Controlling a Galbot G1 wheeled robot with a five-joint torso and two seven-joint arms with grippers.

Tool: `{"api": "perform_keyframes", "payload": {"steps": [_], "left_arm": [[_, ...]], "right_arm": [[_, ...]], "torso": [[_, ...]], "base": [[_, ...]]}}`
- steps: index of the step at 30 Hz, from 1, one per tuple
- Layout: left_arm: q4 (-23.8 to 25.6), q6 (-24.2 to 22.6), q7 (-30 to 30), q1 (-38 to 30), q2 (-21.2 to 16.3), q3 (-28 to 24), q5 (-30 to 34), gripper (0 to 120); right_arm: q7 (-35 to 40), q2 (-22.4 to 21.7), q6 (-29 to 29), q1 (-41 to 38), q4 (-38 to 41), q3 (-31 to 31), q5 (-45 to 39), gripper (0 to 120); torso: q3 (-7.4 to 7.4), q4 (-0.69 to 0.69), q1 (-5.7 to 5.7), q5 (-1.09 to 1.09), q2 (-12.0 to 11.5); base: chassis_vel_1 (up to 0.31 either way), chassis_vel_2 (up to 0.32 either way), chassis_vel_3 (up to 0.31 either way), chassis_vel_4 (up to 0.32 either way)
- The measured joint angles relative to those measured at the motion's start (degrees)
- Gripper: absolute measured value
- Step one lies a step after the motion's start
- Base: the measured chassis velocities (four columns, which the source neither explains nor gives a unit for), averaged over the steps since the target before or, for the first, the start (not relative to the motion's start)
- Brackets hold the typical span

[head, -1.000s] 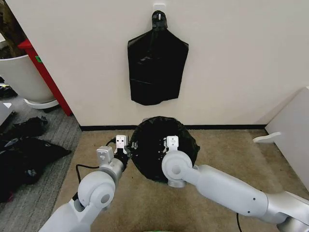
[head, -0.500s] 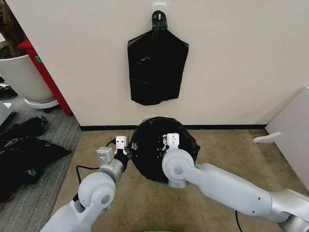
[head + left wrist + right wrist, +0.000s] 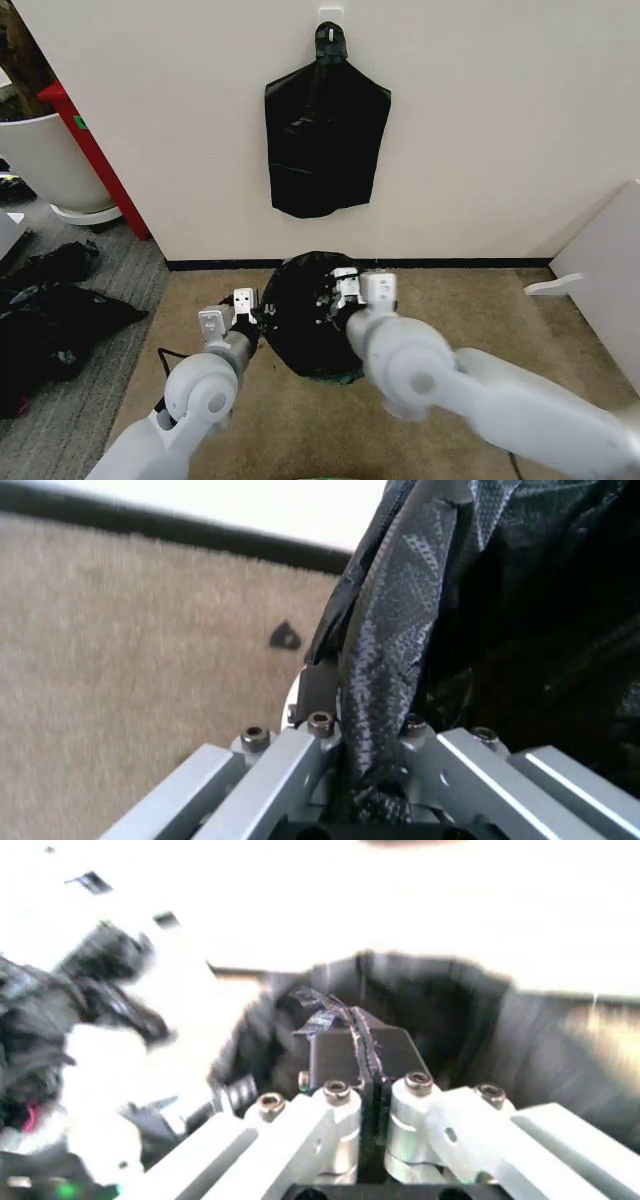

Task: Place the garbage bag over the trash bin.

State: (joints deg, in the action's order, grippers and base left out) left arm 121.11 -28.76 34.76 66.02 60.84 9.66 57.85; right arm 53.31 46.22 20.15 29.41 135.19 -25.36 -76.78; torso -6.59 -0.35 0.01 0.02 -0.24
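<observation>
Two grippers hold one black bag (image 3: 300, 315) on the tan carpet, close to the wall. The bag is spread wide and covers the bin, so the bin itself is hidden under the plastic. The left gripper (image 3: 252, 312) is clenched on the bag's left edge, with a fold of plastic squeezed tight between its fingers (image 3: 318, 686). The right gripper (image 3: 357, 1036) is clenched on a thin bit of the bag near the middle. To do this well, I think both should pull gently apart and down, keeping the thin plastic from tearing or slipping off.
</observation>
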Motion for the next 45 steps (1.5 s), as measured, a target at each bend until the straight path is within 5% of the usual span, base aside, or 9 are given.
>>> {"api": "perform_keyframes", "payload": {"steps": [4,8,30,32,45], "left_arm": [[-0.3,-0.5,1.6,0.1,0.5,0.0,2.4,0],[-0.6,-1.1,3.2,0.1,1.1,-0.2,5.1,0],[-7.6,-2.5,4.8,-1.5,6.0,-2.5,4.9,2],[-7.8,-2.4,3.8,-0.7,6.1,-2.4,4.2,20],[-2.3,-0.1,0.2,1.3,2.9,-1.2,-2.3,67]], "right_arm": [[-8.8,-5.3,-2.3,3.7,2.2,3.6,10.9,1],[-13.0,-8.6,-4.7,8.2,3.4,7.5,17.7,16],[-7.7,-9.9,-6.5,11.3,4.2,12.6,17.2,95],[-7.2,-10.1,-6.6,11.1,4.1,12.5,16.7,100],[-5.3,-9.6,-6.7,11.1,4.0,12.8,14.3,100]], "torso": [[0.00,-0.01,0.00,0.00,0.0],[0.00,-0.01,0.00,0.00,0.0],[0.01,0.01,0.00,0.00,0.0],[0.01,0.02,0.00,-0.01,0.0],[-0.01,0.00,0.00,-0.02,0.0]], "base": [[0.000,0.000,0.000,0.000],[0.000,0.000,0.000,0.000],[0.000,0.000,0.000,0.000],[0.000,0.000,0.000,0.000],[0.000,0.000,0.000,0.000]]}}
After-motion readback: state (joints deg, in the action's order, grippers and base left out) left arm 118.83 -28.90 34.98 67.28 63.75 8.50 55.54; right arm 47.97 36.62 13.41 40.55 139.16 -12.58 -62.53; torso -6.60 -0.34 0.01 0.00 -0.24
